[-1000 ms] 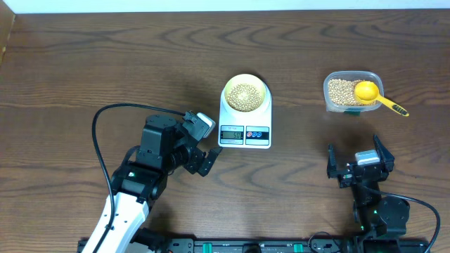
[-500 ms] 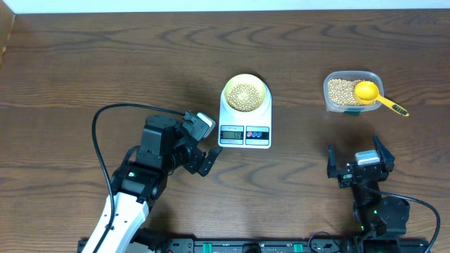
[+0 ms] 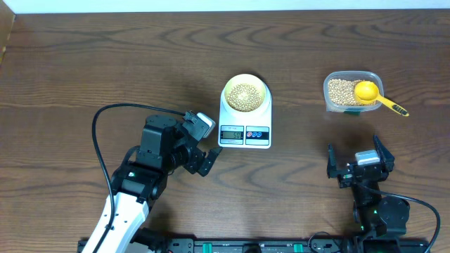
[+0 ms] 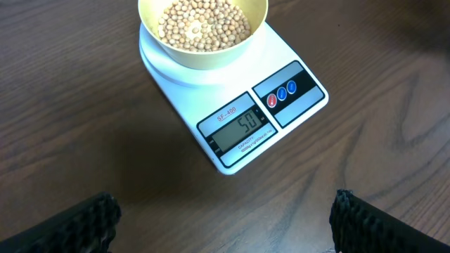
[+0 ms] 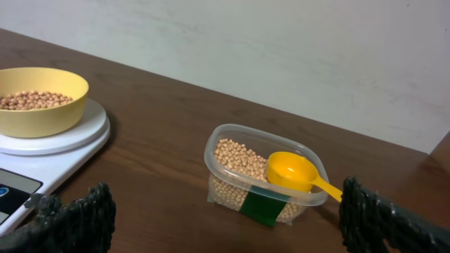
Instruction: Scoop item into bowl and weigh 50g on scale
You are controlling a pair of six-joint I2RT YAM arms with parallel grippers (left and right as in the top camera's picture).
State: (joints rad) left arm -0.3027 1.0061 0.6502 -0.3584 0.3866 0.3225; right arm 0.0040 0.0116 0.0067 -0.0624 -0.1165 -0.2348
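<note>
The pale-yellow bowl (image 3: 245, 93) sits on the white scale (image 3: 245, 133) at mid-table, part-filled with tan beans (image 4: 202, 24). In the left wrist view the scale's display (image 4: 242, 126) reads 50. My left gripper (image 3: 205, 143) hovers open just left of and in front of the scale, nothing between its fingers (image 4: 98, 214). My right gripper (image 3: 356, 151) stands open near the front right, empty, facing the bean tub. In the right wrist view the bowl (image 5: 35, 116) and the scale (image 5: 63, 140) show at the left edge.
A clear plastic tub (image 3: 351, 91) of beans stands at the back right, a bright yellow measuring spoon (image 3: 373, 95) resting in it with its handle over the right rim. The left arm's black cable (image 3: 105, 119) loops across the table at the left.
</note>
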